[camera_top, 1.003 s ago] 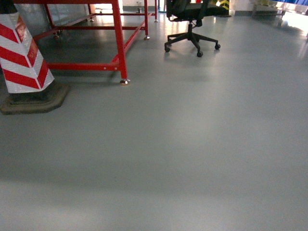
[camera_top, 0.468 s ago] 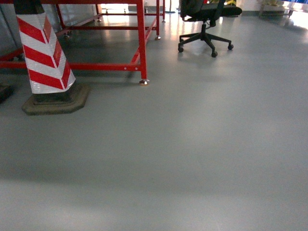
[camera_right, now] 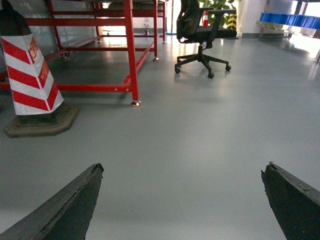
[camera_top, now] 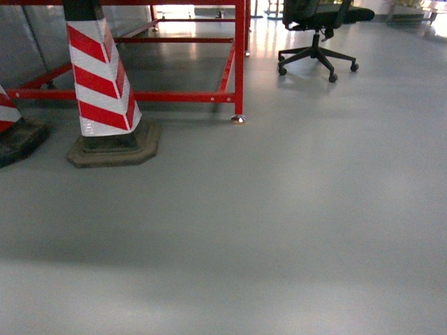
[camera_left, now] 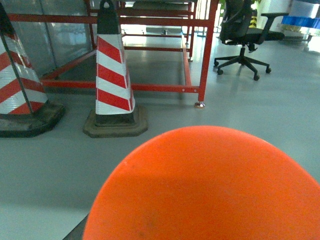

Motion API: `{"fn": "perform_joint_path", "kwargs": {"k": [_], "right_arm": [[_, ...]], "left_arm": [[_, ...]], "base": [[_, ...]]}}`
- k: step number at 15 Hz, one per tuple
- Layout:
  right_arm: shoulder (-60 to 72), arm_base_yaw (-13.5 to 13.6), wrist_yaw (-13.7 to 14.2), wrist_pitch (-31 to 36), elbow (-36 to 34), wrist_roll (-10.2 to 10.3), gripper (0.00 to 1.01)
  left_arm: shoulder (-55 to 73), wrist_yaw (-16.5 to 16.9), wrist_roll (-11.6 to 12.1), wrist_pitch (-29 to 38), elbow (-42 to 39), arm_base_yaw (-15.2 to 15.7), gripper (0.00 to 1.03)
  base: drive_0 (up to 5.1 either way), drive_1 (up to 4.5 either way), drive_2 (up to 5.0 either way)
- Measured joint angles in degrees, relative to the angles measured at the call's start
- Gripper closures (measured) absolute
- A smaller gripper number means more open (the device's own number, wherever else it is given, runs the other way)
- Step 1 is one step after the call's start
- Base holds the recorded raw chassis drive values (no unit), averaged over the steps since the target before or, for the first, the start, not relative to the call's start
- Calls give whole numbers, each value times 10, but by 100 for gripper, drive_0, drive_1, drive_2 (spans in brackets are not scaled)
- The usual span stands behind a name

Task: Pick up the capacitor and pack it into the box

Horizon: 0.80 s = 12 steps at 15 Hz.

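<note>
Grey floor [camera_top: 279, 209]: smooth, glossy, with soft reflections. Standing directly on it, by head view:
- red-and-white striped cone [camera_top: 102, 84] on a dark octagonal base, at 10 o'clock;
- second striped cone [camera_top: 8, 118], cut by the frame edge, at 9 o'clock;
- red metal frame [camera_top: 239, 63], its foot just beside the first cone, at 11 to 12 o'clock;
- black wheeled office chair [camera_top: 318, 42], well apart, at 1 o'clock.

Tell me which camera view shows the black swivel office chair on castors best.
The right wrist view: the black swivel office chair shows seat, backrest, armrest and its whole star base on the grey floor. The left wrist view also shows most of it, near the edge. The head view cuts it off above the seat.
</note>
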Motion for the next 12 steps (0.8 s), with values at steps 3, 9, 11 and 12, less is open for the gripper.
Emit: {"fn": "perform_joint_path", "kwargs": {"k": [3,9,11,12], "right_arm": [[0,0,0,-2,0,0,3],[0,0,0,0,0,0,3],[0,0,0,-1,0,0,3],[0,0,0,-3,0,0,3]], "left_arm": [[0,0,0,2,0,0,60],[0,0,0,0,0,0,60],[0,0,0,0,0,0,60],[0,0,0,-1,0,0,60]], "base": [[-506,240,240],[-506,240,240],[-500,246,246],[-497,248,248]]}}
